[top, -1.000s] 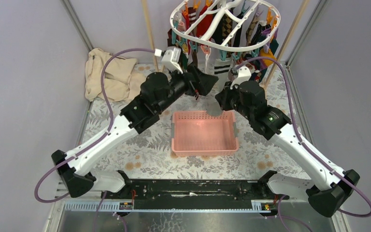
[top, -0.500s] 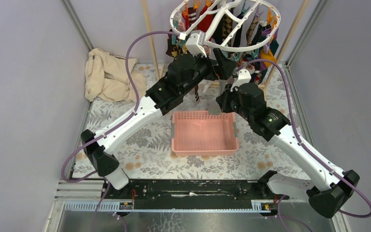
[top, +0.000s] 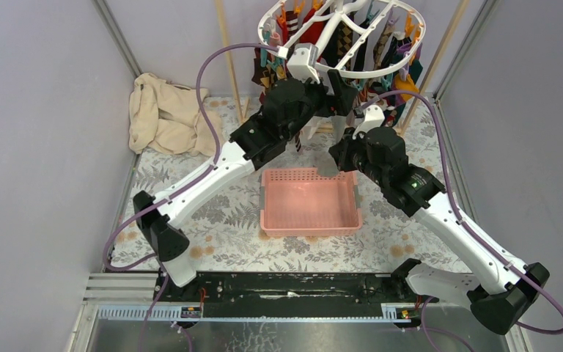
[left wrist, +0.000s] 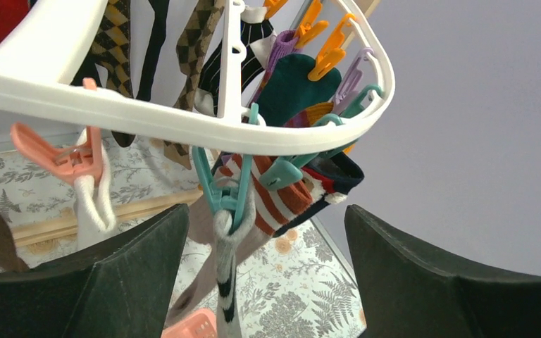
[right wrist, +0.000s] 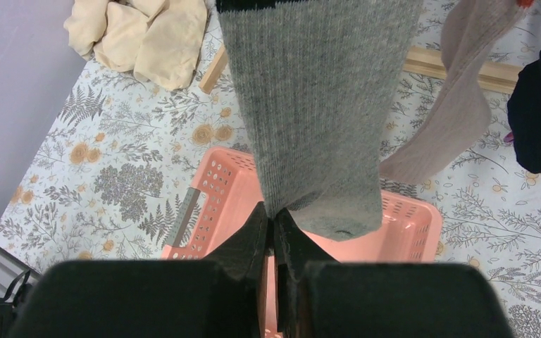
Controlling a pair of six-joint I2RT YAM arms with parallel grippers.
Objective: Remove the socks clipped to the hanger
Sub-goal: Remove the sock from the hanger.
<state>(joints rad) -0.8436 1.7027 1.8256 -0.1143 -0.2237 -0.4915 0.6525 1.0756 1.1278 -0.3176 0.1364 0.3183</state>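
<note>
Under the hanger [top: 335,71] rim, top view: left jaws newly moved level there; right jaws lower, unmoved, pinching grey sock [top: 325,164]. Left wrist: jaws released, flanking a striped sock [left wrist: 224,282] in a teal clip [left wrist: 220,197]. Right wrist: jaws clenched on grey sock, below the hanger, over pink basket [right wrist: 211,174]. I judge two pulls pending.

Hanger [left wrist: 148,118]: smooth, glossy white plastic. Grey sock [right wrist: 317,105]: ribbed knit cloth (matt). Pink basket [right wrist: 215,184]: perforated plastic, slight sheen.
</note>
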